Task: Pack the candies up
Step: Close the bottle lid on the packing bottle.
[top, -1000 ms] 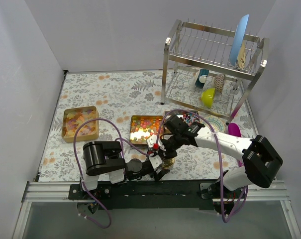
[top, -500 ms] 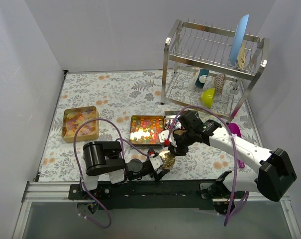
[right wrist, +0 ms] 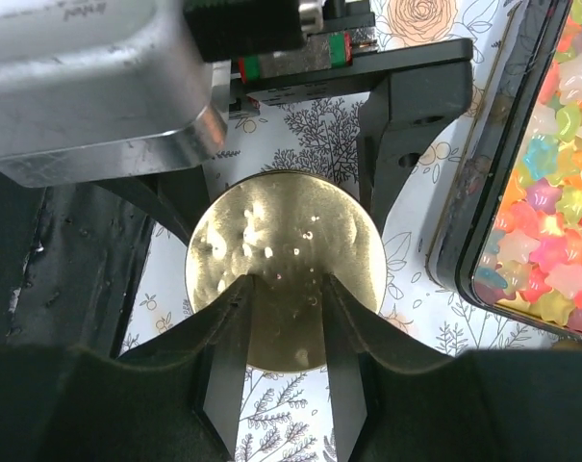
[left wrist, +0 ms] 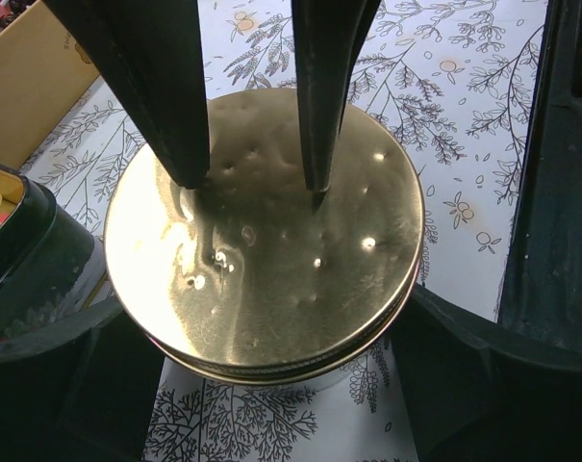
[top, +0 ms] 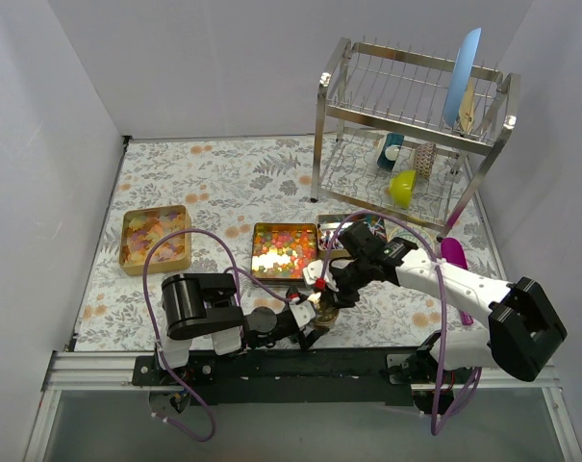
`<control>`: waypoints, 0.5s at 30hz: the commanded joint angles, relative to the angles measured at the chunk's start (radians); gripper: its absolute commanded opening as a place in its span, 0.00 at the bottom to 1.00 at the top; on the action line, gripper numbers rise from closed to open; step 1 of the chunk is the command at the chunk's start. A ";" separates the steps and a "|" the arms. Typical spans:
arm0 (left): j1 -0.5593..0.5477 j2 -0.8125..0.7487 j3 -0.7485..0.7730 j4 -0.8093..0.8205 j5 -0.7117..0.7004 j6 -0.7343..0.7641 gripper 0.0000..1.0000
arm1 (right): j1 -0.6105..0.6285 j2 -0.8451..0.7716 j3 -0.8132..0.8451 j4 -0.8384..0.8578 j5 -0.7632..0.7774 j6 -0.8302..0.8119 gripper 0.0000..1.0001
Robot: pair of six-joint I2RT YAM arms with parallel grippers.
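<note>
Your left gripper (top: 313,319) is clamped on the jar (left wrist: 295,373) at the near edge of the table (top: 223,183), a little right of centre. In the left wrist view its two fingers hug the jar's sides just under the gold lid (left wrist: 271,241), touching on both sides. The lid sits flat on the jar's mouth.

Your right gripper (right wrist: 288,289) reaches in from the right and hangs directly over that lid. Its fingers (left wrist: 180,115) are parted by a narrow gap with nothing between them. The tips stand on or just above the lid's top, near its middle; you cannot tell from these views whether they press on it.

The candies (top: 276,258) you can see lie in three tins on the table, farther away than the jar. The glossy beads (top: 289,243) fill the middle tin (top: 255,255), just beside the jar on its far left. The pale gummies (top: 154,236) lie in the left tin (top: 125,243), well apart, near the left wall. The wrapped pieces (top: 360,227) show in a third tin (top: 333,220) just right of the middle one, mostly hidden behind your right arm.

A purple scoop (top: 453,252) lies behind and partly under that arm, and a dish rack (top: 416,96) stands at the far right.
</note>
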 commanded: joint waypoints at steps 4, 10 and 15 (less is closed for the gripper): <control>-0.007 0.109 -0.062 0.172 -0.028 0.126 0.00 | -0.062 0.001 0.121 -0.163 0.048 -0.017 0.44; -0.022 0.112 -0.064 0.169 -0.032 0.136 0.00 | -0.114 0.045 0.293 -0.390 -0.018 -0.199 0.96; -0.023 0.120 -0.059 0.172 -0.043 0.137 0.00 | -0.100 0.176 0.347 -0.487 -0.037 -0.351 0.98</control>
